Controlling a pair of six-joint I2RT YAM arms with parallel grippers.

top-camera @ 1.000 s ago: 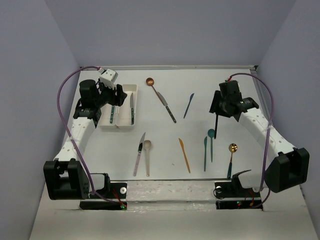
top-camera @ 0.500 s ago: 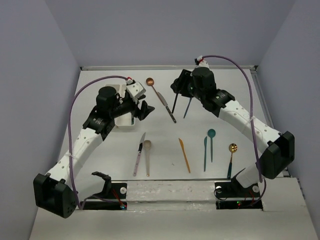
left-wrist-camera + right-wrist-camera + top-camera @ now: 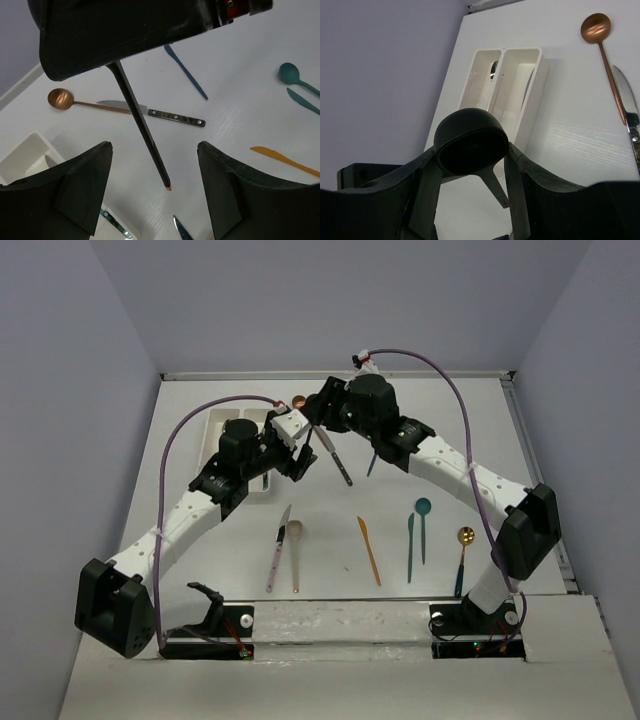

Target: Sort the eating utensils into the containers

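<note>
My right gripper (image 3: 318,422) is shut on the bowl of a black spoon (image 3: 470,140) and holds it in the air, with the handle (image 3: 142,130) hanging down. My left gripper (image 3: 298,456) is open just below it. In the left wrist view the spoon's handle tip hangs between my left fingers (image 3: 85,185) without touching either. The two white trays (image 3: 222,426) lie side by side at the back left, behind my left arm, with utensils inside; they also show in the right wrist view (image 3: 520,85).
A copper spoon (image 3: 298,402) and a silver knife (image 3: 338,462) lie under the grippers. A blue knife (image 3: 185,72) lies to the right of them. Nearer the front lie a pink-handled knife (image 3: 277,550), beige spoon (image 3: 295,550), orange knife (image 3: 369,550), teal knife (image 3: 410,545), teal spoon (image 3: 422,525) and gold spoon (image 3: 463,555).
My right arm swung left from the right side to the table's middle back, carrying the black spoon. My left gripper left the trays and moved right to meet it.
</note>
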